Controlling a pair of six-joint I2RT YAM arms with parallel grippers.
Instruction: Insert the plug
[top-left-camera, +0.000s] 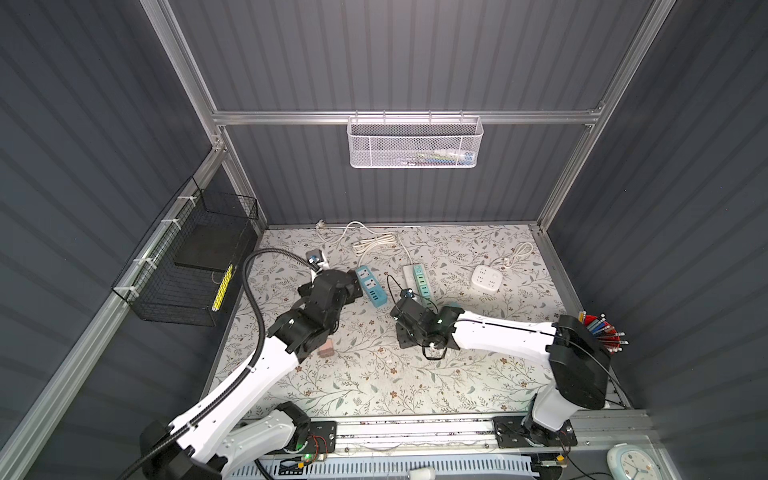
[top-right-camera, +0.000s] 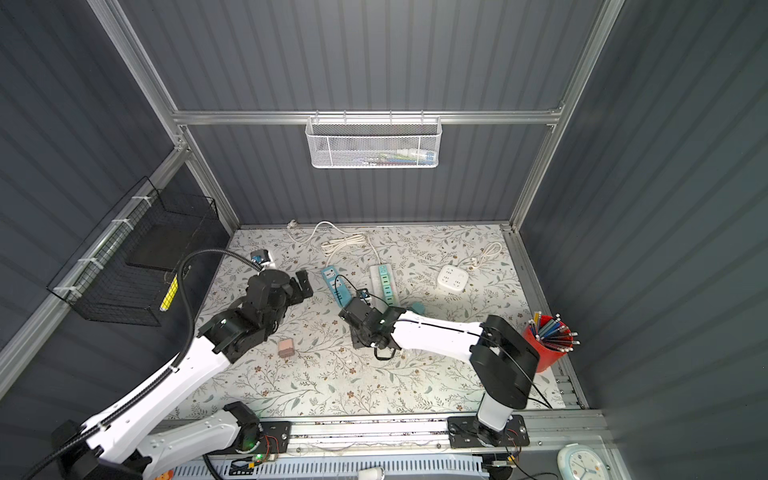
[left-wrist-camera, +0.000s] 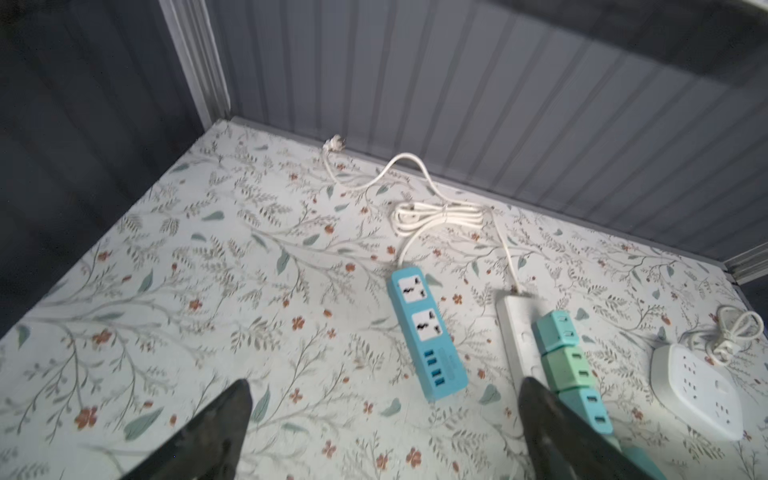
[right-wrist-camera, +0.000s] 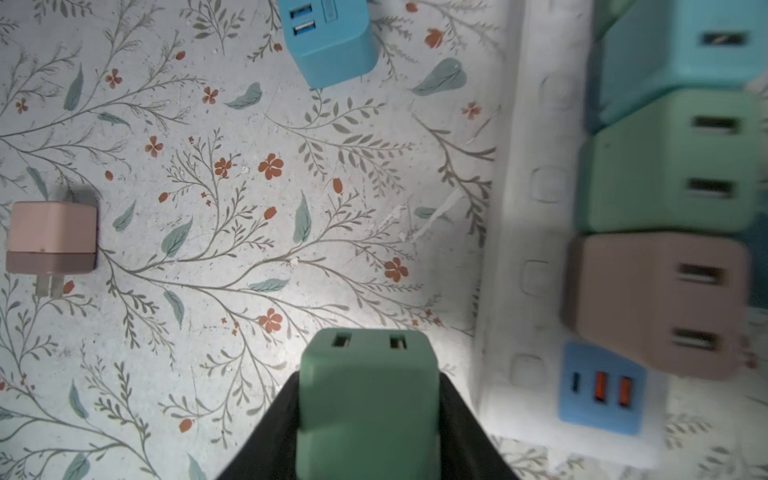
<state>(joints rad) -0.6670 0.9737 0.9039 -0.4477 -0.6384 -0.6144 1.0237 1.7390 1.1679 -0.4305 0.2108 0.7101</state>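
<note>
My right gripper (right-wrist-camera: 368, 376) is shut on a green plug (right-wrist-camera: 368, 415), whose two slots face the camera; it hangs over the floral table. Just beside it lies the white power strip (right-wrist-camera: 519, 257), also seen in a top view (top-left-camera: 411, 276), with teal, green and pink plugs (right-wrist-camera: 656, 303) seated in a row and a blue USB block (right-wrist-camera: 600, 388) at its end. My left gripper (left-wrist-camera: 384, 386) is open and holds nothing, hovering short of the blue power strip (left-wrist-camera: 428, 336).
A loose pink plug (right-wrist-camera: 52, 237) lies on the table (top-right-camera: 286, 347). A white square socket (top-left-camera: 486, 277) and a coiled cable (top-left-camera: 374, 243) sit near the back. A red pen cup (top-left-camera: 602, 332) stands at the right, a black wire basket (top-left-camera: 195, 266) at the left.
</note>
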